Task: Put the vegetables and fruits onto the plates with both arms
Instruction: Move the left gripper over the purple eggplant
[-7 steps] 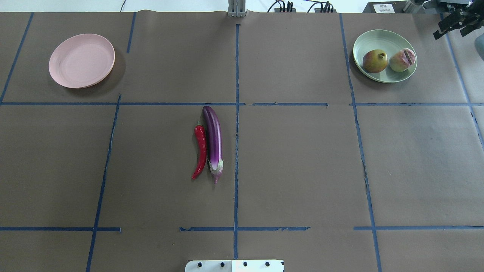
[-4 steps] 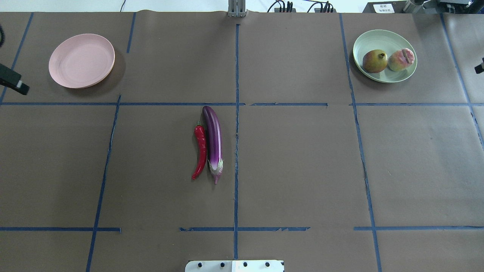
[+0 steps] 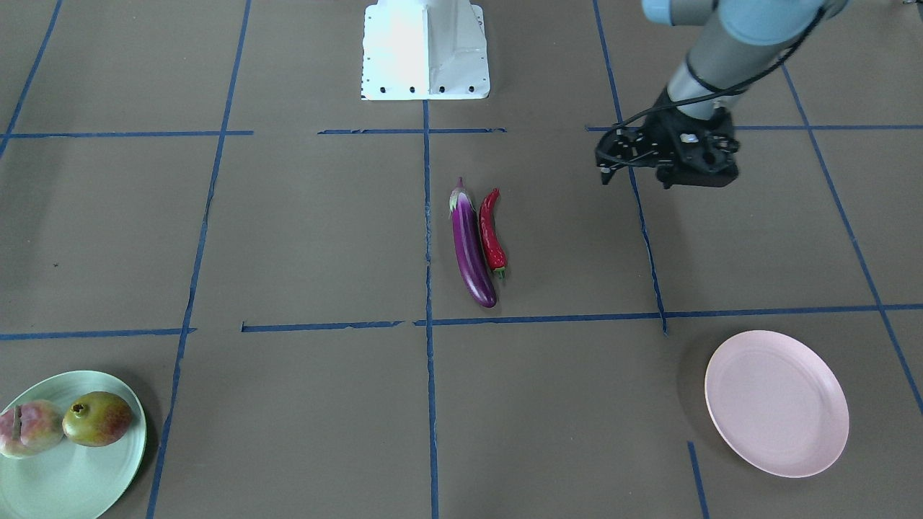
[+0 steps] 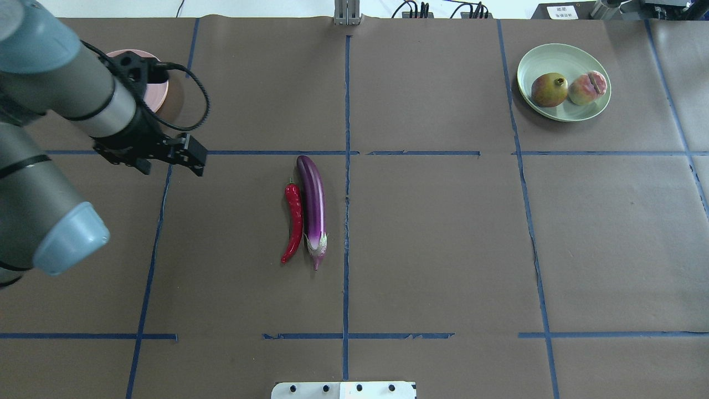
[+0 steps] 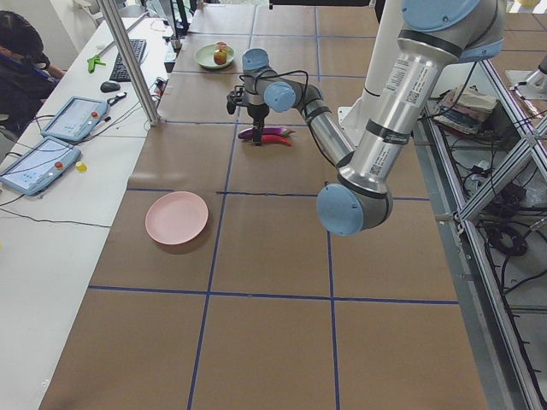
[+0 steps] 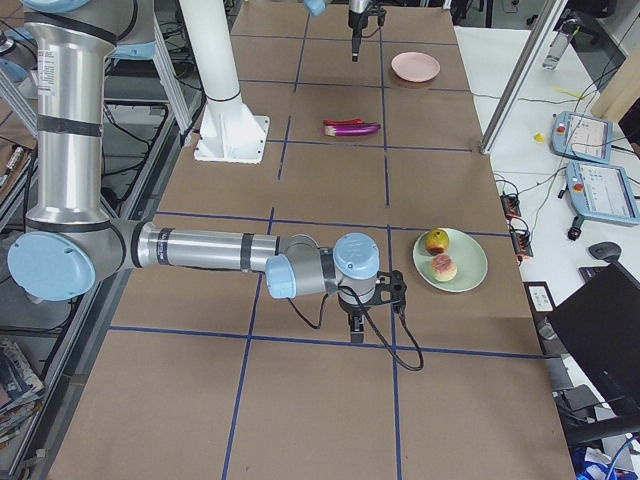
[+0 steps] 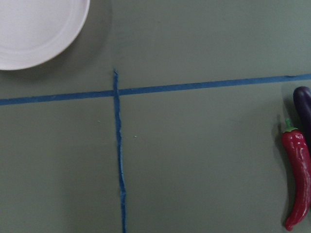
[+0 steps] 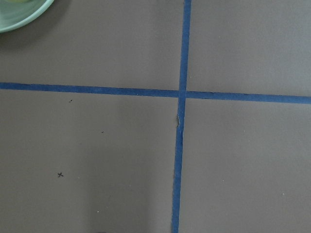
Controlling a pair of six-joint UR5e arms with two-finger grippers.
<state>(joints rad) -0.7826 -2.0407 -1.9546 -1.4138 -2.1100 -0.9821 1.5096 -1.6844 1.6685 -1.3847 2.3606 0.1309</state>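
Vegetables first: the eggplant [image 4: 313, 208] and the chili pepper [image 4: 294, 221] lie side by side, touching, near the middle of the brown paper table [image 4: 443, 249]. They sit just to the robot's left of the central blue tape line [image 4: 346, 111], the eggplant being the nearer to it. From behind the robot I see the eggplant's pale calyx pointing toward the white base block [image 3: 425, 50] and the chili's green stem pointing away from it. The pink plate [image 3: 777, 404] sits at the far left corner with nothing on it. The mint green plate [image 4: 559, 52] at the far right corner holds the pomegranate [image 4: 548, 90] and the peach [image 4: 588, 88], pressed against each other. My left gripper [image 3: 670, 162] hangs above the table between the pink plate and the vegetables, apart from both and close to a tape crossing. Its wrist camera catches the plate in one corner and the chili at the opposite edge. Its fingers are spread. My right gripper [image 6: 353, 325] hovers well above bare paper beside the green plate. Only the side camera shows it, so I cannot tell its finger state.
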